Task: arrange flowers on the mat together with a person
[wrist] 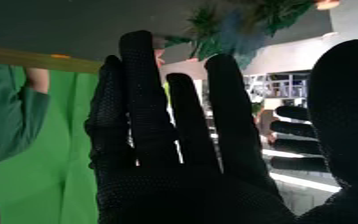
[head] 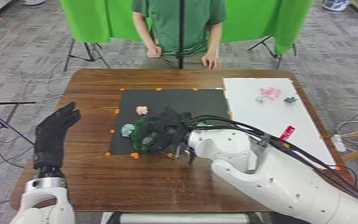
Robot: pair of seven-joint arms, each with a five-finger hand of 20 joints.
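- Right hand (head: 165,129): fingers extended, gripping nothing, above the black mat (head: 202,98).
- Large pink flower (head: 270,93), the likely next pick, lies ahead-right of it; right arm nearer.
- Beyond-right: three flowers on the white sheet (head: 246,112).
- Left: pale pink flower (head: 142,110), blue-green flower (head: 127,130); others possibly hidden.

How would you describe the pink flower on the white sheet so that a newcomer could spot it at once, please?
Find the white sheet along the right side of the brown wooden table. Near its far end, look for the pink flower. It is larger than its neighbours, a pale grey flower and a dark grey flower.
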